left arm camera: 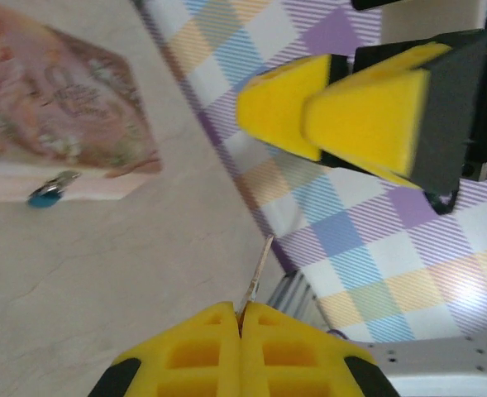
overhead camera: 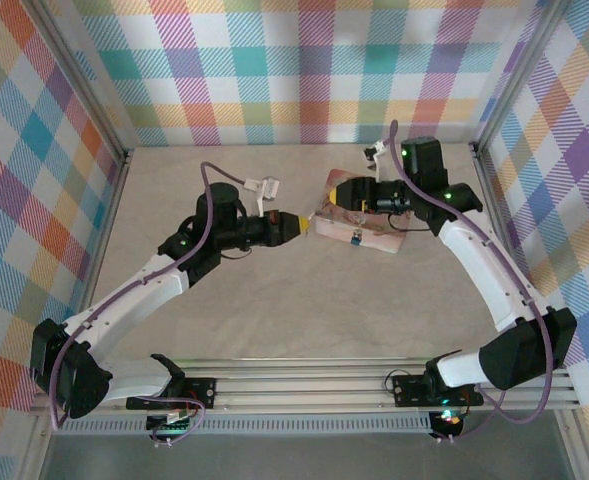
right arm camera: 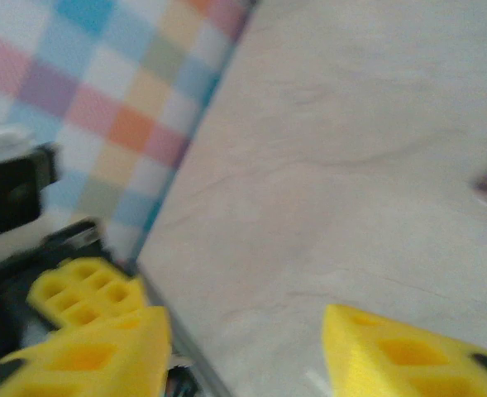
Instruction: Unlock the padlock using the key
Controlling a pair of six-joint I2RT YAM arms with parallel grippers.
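Pastel plaid cloth walls [overhead camera: 304,70] on three sides, beige marbled tabletop [overhead camera: 274,320], aluminium corner posts [overhead camera: 84,90], even light.

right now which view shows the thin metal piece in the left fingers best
The left wrist view: the thin metal piece juts out from between the shut left fingers, close up and sharp. In the top external view those fingers show, but the piece is too small to make out.

Yellow left pincer [left arm camera: 241,318], plaid walls [overhead camera: 304,60]
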